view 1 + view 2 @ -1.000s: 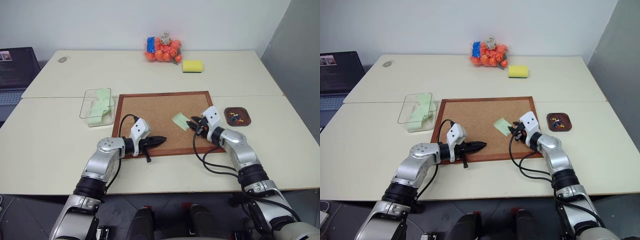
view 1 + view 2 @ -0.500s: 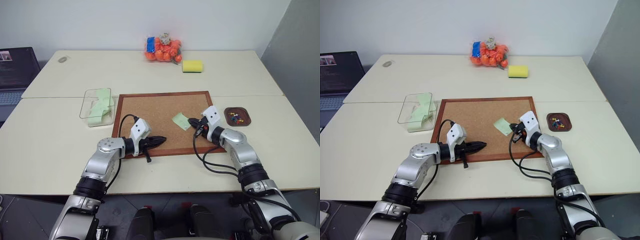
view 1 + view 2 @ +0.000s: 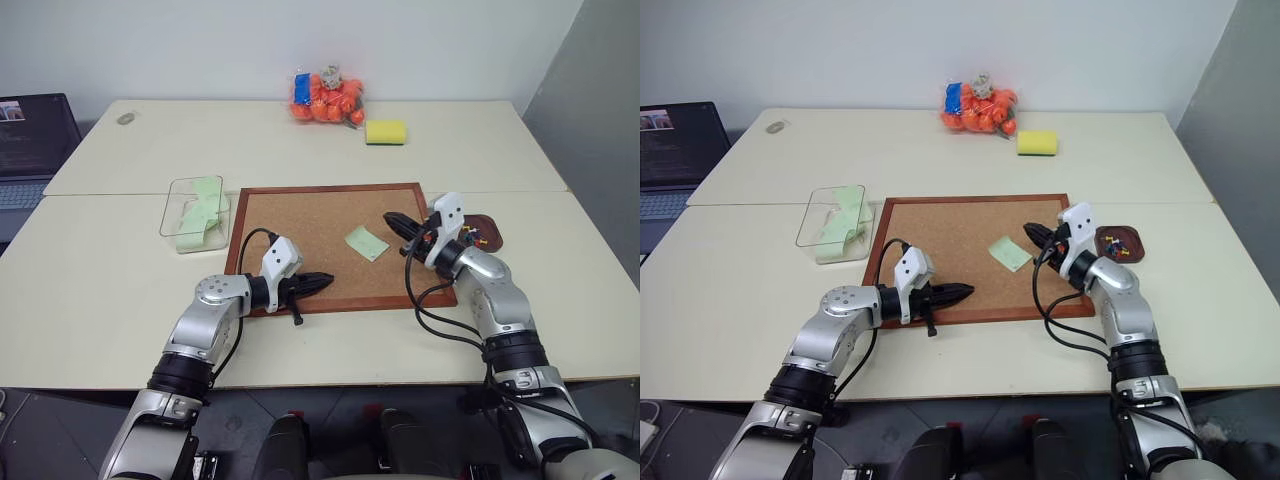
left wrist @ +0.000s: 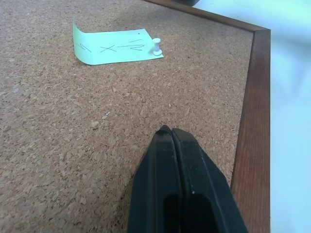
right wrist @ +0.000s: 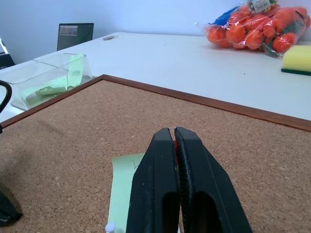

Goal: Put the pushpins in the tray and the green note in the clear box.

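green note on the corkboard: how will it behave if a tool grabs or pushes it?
Probably floppy and very light: the green note is a thin slip with one edge curling up. A push would likely pivot or tear it rather than slide it, since a white pushpin stands at its corner on the corkboard.

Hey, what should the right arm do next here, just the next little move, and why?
Probably swing the right gripper over the tray and open it. Its fingers are shut on a sliver of red, likely a red pushpin, and the tray lies right beside it. A white pin pins the green note to the corkboard, so the note waits.
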Controlling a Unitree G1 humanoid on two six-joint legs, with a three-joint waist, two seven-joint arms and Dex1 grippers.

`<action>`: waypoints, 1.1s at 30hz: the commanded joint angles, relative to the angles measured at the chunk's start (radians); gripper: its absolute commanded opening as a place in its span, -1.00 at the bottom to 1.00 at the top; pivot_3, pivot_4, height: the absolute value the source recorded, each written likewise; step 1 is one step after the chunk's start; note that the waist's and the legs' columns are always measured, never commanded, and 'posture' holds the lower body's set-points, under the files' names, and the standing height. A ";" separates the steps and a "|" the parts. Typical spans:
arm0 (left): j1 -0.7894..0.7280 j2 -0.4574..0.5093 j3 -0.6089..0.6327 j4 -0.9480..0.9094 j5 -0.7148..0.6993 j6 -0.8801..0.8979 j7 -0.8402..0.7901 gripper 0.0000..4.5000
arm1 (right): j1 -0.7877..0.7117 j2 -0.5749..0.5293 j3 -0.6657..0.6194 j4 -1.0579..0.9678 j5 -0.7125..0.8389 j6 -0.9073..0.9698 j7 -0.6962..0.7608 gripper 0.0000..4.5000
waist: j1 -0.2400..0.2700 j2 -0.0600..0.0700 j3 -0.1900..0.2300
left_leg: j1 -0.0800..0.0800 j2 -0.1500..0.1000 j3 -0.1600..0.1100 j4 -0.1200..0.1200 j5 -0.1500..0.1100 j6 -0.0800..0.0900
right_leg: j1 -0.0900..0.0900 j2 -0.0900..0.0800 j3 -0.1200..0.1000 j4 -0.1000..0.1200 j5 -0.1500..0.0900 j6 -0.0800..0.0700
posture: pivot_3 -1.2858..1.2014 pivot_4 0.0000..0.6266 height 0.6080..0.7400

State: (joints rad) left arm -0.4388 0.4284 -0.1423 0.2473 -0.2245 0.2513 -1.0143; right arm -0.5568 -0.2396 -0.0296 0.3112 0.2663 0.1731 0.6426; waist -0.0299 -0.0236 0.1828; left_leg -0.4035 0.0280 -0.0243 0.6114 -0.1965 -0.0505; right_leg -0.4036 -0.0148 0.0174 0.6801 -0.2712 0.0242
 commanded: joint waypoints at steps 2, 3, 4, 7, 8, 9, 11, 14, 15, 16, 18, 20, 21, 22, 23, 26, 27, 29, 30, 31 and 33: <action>-0.002 -0.006 -0.019 0.020 0.015 0.003 -0.002 -1.00 | -0.044 -0.047 -0.064 0.056 -0.104 -0.074 -0.203 -0.99 | 0.001 0.000 0.000 | 0.000 0.000 0.000 0.000 0.000 0.000 | 0.000 0.000 0.000 0.000 0.000 0.000 | 0.03 -0.52 1.00; -0.003 -0.006 -0.019 0.020 0.015 0.003 -0.002 -1.00 | -0.053 -0.061 -0.072 0.084 -0.128 -0.086 -0.246 -0.99 | 0.001 0.000 0.000 | 0.000 0.000 0.000 0.000 0.000 0.000 | 0.000 0.000 0.000 0.000 0.000 0.000 | 0.03 -0.52 1.00; -0.003 -0.006 -0.020 0.021 0.014 0.002 -0.003 -1.00 | -0.059 -0.073 -0.078 0.107 -0.144 -0.094 -0.275 -0.99 | 0.001 0.000 0.000 | 0.000 0.000 0.000 0.000 0.000 0.000 | 0.000 0.000 0.000 0.000 0.000 0.000 | 0.03 -0.52 1.00; -0.002 -0.005 -0.021 0.022 0.014 0.001 -0.004 -1.00 | -0.071 -0.097 -0.083 0.163 -0.177 -0.104 -0.327 -0.99 | 0.001 0.000 0.000 | 0.000 -0.001 0.001 0.000 0.000 0.000 | 0.000 -0.001 0.001 0.000 0.000 0.000 | 0.03 -0.52 1.00; -0.002 -0.007 -0.022 0.023 0.014 0.000 -0.004 -1.00 | -0.075 -0.104 -0.092 0.181 -0.183 -0.091 -0.351 -0.99 | 0.001 0.000 0.000 | 0.000 -0.001 0.001 0.000 0.000 0.000 | 0.000 -0.001 0.001 0.000 0.000 0.000 | 0.03 -0.52 1.00; -0.001 -0.007 -0.023 0.023 0.015 -0.001 -0.004 -1.00 | -0.078 -0.109 -0.098 0.194 -0.186 -0.083 -0.367 -0.99 | 0.000 0.000 0.000 | 0.000 0.000 0.001 0.000 0.000 0.000 | 0.000 0.000 0.001 0.000 0.000 0.000 | 0.03 -0.52 1.00; -0.001 -0.008 -0.025 0.024 0.015 -0.002 -0.006 -1.00 | -0.084 -0.108 -0.119 0.210 -0.171 -0.061 -0.396 -0.99 | 0.000 0.000 0.000 | 0.000 0.000 0.001 0.000 0.000 0.000 | 0.000 0.000 0.001 0.000 0.000 0.000 | 0.03 -0.52 1.00; 0.001 -0.009 -0.027 0.022 0.016 -0.004 -0.006 -1.00 | -0.085 -0.107 -0.140 0.219 -0.159 -0.031 -0.430 -0.99 | 0.001 0.000 0.000 | 0.000 -0.001 0.001 0.000 0.000 0.000 | 0.000 -0.001 0.001 0.000 0.000 0.000 | 0.03 -0.52 1.00; 0.001 -0.009 -0.027 0.022 0.016 -0.005 -0.006 -1.00 | -0.085 -0.108 -0.142 0.219 -0.159 -0.027 -0.435 -0.99 | 0.001 0.000 0.000 | 0.000 -0.001 0.001 0.000 0.000 0.000 | 0.000 -0.001 0.001 0.000 0.000 0.000 | 0.03 -0.52 1.00; 0.001 -0.009 -0.028 0.022 0.016 -0.005 -0.007 -1.00 | -0.085 -0.109 -0.146 0.221 -0.158 -0.020 -0.443 -0.99 | 0.001 0.000 0.000 | 0.000 -0.001 0.001 0.000 0.000 0.000 | 0.000 -0.001 0.001 0.000 0.000 0.000 | 0.03 -0.52 1.00; 0.003 -0.010 -0.029 0.022 0.016 -0.007 -0.008 -1.00 | -0.084 -0.111 -0.153 0.224 -0.156 -0.012 -0.456 -0.90 | 0.001 0.000 0.000 | 0.000 -0.001 0.001 0.000 0.000 0.000 | 0.000 -0.001 0.001 0.000 0.000 0.000 | 0.03 -0.52 1.00; 0.003 -0.010 -0.030 0.023 0.016 -0.008 -0.009 -1.00 | -0.084 -0.117 -0.158 0.230 -0.161 -0.013 -0.468 -0.72 | 0.001 0.000 0.000 | 0.000 -0.001 0.001 0.000 0.000 0.000 | 0.000 -0.001 0.001 0.000 0.000 0.000 | 0.03 -0.52 1.00; 0.002 -0.010 -0.031 0.023 0.016 -0.008 -0.010 -1.00 | -0.084 -0.120 -0.159 0.234 -0.167 -0.014 -0.475 -0.61 | 0.001 0.000 0.000 | 0.000 -0.001 0.001 0.000 0.000 0.000 | 0.000 -0.001 0.001 0.000 0.000 0.000 | 0.03 -0.52 1.00; 0.001 -0.010 -0.031 0.024 0.016 -0.009 -0.010 -1.00 | -0.085 -0.123 -0.160 0.237 -0.168 -0.016 -0.478 -0.51 | 0.001 0.000 0.000 | 0.000 -0.001 0.001 0.000 0.000 0.000 | 0.000 -0.001 0.001 0.000 0.000 0.000 | 0.03 -0.52 1.00; 0.002 -0.010 -0.032 0.023 0.016 -0.009 -0.011 -1.00 | -0.084 -0.124 -0.161 0.238 -0.168 -0.019 -0.481 -0.42 | 0.001 0.000 0.000 | 0.000 -0.001 0.001 0.000 0.000 0.000 | 0.000 -0.001 0.001 0.000 0.000 0.000 | 0.03 -0.52 1.00; 0.003 -0.010 -0.033 0.022 0.016 -0.010 -0.012 -1.00 | -0.083 -0.126 -0.163 0.236 -0.167 -0.021 -0.486 -0.08 | 0.001 0.000 0.000 | 0.000 -0.001 0.001 0.000 0.000 0.000 | 0.000 -0.001 0.001 0.000 0.000 0.000 | 0.03 -0.52 1.00; 0.003 -0.010 -0.033 0.022 0.016 -0.011 -0.012 -1.00 | -0.082 -0.126 -0.163 0.235 -0.166 -0.021 -0.488 0.00 | 0.001 0.000 0.000 | 0.000 -0.001 0.001 0.000 0.000 0.000 | 0.000 -0.001 0.001 0.000 0.000 0.000 | 0.03 -0.52 1.00; 0.003 -0.010 -0.034 0.022 0.016 -0.011 -0.013 -1.00 | -0.081 -0.126 -0.164 0.233 -0.166 -0.020 -0.490 0.21 | 0.001 0.000 0.000 | 0.000 -0.001 0.001 0.000 0.000 0.000 | 0.000 -0.001 0.001 0.000 0.000 0.000 | 0.03 -0.52 1.00; 0.004 -0.010 -0.034 0.022 0.016 -0.012 -0.014 -1.00 | -0.081 -0.126 -0.164 0.231 -0.165 -0.020 -0.492 0.29 | 0.001 0.000 0.000 | 0.000 -0.001 0.001 0.000 0.000 0.000 | 0.000 -0.001 0.001 0.000 0.000 0.000 | 0.03 -0.52 1.00; 0.004 -0.010 -0.034 0.022 0.016 -0.012 -0.014 -1.00 | -0.080 -0.126 -0.165 0.228 -0.165 -0.020 -0.493 0.39 | 0.001 0.000 0.000 | 0.000 -0.001 0.001 0.000 0.000 0.000 | 0.000 -0.001 0.001 0.000 0.000 0.000 | 0.03 -0.52 1.00; 0.003 -0.010 -0.034 0.023 0.016 -0.013 -0.015 -1.00 | -0.079 -0.127 -0.167 0.222 -0.164 -0.021 -0.498 0.60 | 0.001 0.000 0.000 | 0.000 -0.001 0.001 0.000 0.000 0.000 | 0.000 -0.001 0.001 0.000 0.000 0.000 | 0.03 -0.52 1.00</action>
State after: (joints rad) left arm -0.4434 0.4273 -0.1495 0.2588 -0.2240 0.2329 -1.0226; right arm -0.6133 -0.3510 -0.1745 0.5654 0.0995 0.1648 0.1551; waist -0.0291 -0.0236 0.1828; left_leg -0.4034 0.0272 -0.0235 0.6110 -0.1965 -0.0505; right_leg -0.4036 -0.0155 0.0183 0.6800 -0.2712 0.0242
